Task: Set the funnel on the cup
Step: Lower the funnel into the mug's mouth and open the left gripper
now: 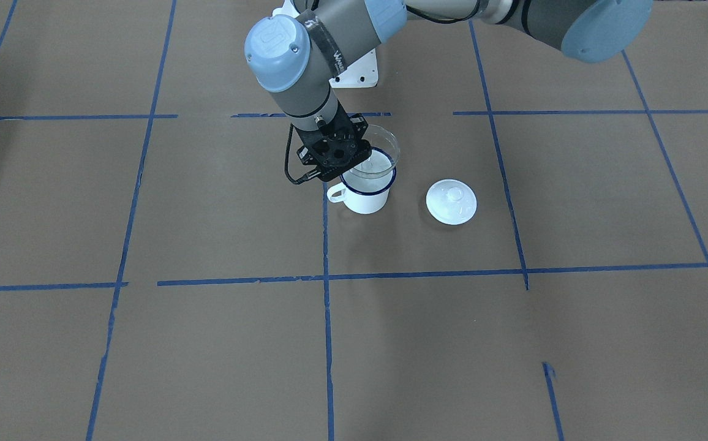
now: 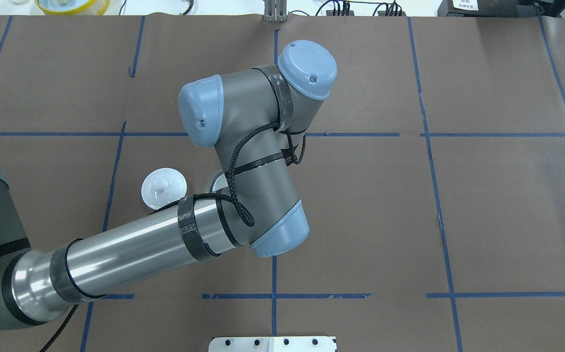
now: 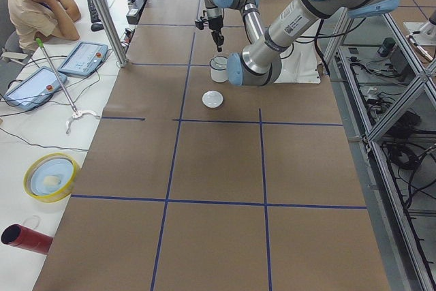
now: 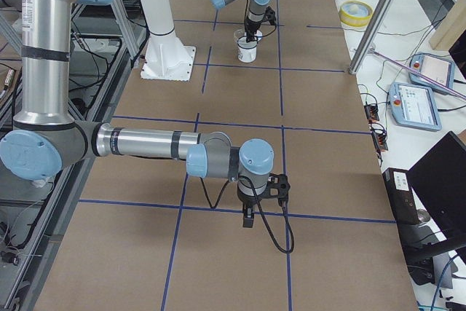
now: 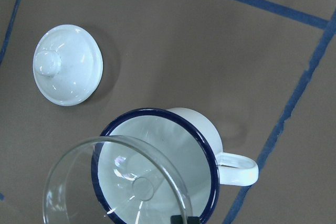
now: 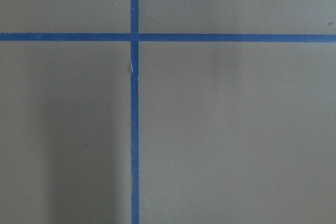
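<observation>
Near the middle of the table (image 1: pixel 207 343), a short way out from the robot's edge:

1. Cup (image 1: pixel 366 195). White enamel with a dark blue rim, upright, mouth uncovered. Its handle (image 5: pixel 239 167) is turned away from the lid. The open mouth is presumably what lets the spout enter.

2. Funnel (image 1: pixel 383 142). Clear plastic, held over the cup with the cone upward. Its rim overlaps the cup's rim rather than matching it. Whether the two touch cannot be told; by my reading it is not yet seated.

3. Left gripper (image 1: pixel 338 158). Clamped on one side of the funnel's rim. This hold probably leaves the spout and cone free to go down into the cup.

4. Lid (image 1: pixel 451 201). White, knobbed, flat on the table just beside the cup toward the robot's left end, apart from it. No part in the task.

5. Right gripper (image 4: pixel 247 218). Well away toward the table's right end, hanging above the surface. Whether its fingers are apart or together cannot be told. Likely kept clear of the working arm.

Views compared:
- Overhead: the left arm (image 2: pixel 243 195) covers the cup and funnel almost wholly, and only the lid shows plainly.
- Front-facing: shows gripper, funnel and cup together.
- Left wrist: the only view down through the cone, with the spout (image 5: pixel 142 187) over the cup's white interior.
- Right wrist: only table surface and blue tape (image 6: pixel 135 129).
- Exterior right: the only view that shows the right gripper.
</observation>
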{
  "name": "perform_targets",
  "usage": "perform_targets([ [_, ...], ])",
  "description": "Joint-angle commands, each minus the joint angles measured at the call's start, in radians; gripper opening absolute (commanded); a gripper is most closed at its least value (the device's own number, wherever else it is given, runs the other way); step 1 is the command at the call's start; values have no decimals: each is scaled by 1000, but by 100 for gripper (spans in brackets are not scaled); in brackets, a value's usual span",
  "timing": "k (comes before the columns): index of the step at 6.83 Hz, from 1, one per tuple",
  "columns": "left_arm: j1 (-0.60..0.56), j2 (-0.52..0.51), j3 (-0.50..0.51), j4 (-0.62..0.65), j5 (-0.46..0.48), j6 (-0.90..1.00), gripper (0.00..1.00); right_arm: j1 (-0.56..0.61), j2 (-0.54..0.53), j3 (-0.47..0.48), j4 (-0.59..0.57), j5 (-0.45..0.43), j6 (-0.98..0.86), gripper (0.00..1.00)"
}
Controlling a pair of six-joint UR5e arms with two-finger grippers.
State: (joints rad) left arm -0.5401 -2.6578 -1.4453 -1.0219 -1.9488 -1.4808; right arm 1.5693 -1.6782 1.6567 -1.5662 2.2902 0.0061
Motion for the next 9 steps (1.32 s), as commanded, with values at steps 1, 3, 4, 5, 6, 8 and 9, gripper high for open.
perform_targets([
  [1,-1,-1,22,-21,4,0,0,0,0,0,0,0,0,100],
  [3,-6,-1,58,-67,7,0,0,0,0,0,0,0,0,100],
  [4,-8,-1,59,-67,5,0,0,0,0,0,0,0,0,100],
  [5,-11,-1,57,-69,4,0,12,0,0,0,0,0,0,100],
  [6,-12,-1,56,-73,4,0,66,0,0,0,0,0,0,100],
  [8,-20,4,17,-73,7,0,100,0,0,0,0,0,0,100],
  [9,-47,33,-92,-72,-1,57,100,0,2,0,0,0,0,100],
])
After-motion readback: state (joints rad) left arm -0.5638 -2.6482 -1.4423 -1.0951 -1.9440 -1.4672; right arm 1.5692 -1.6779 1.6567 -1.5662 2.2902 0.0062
